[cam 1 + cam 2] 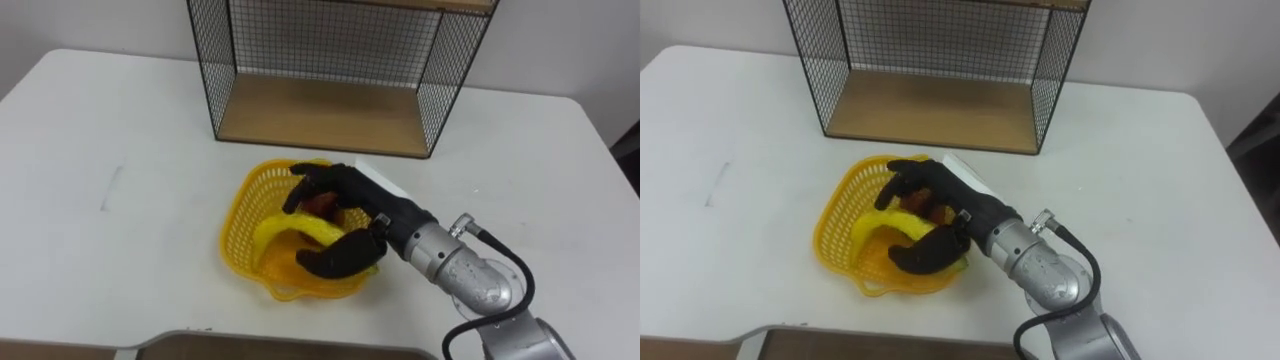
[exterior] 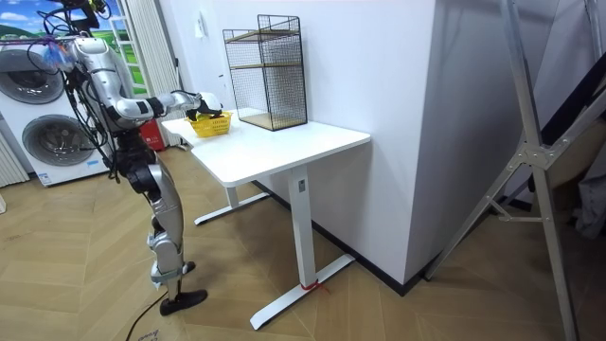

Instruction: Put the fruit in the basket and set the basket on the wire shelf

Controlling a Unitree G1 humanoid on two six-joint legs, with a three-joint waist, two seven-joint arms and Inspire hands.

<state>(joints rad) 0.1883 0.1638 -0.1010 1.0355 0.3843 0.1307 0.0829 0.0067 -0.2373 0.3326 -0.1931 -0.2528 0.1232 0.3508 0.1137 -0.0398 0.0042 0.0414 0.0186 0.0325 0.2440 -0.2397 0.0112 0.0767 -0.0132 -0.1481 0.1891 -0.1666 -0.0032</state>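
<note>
- Left eye view: the yellow basket sits on the white table, a little way near of the wire shelf, which stands at the far edge with its wooden floor bare.
- The right hand reaches in from the lower right and lies inside the basket. Its fingers are loosely bent over the far side and its thumb is spread wide towards the near rim.
- The hand gapes rather than grips, and nothing is pinched in it.
- A banana curves along the basket floor between fingers and thumb. A red-brown fruit lies just under the palm, and I cannot tell what kind it is.
- Right eye view: the same picture, with the right hand cupped open over the banana in the basket, which is apart from the wire shelf.
- Room view: the robot stands at the end of the table on the room view's left, one arm stretched out over the basket.
- The wire shelf is just beyond the basket, against the wall. Washing machines stand behind the robot.
</note>
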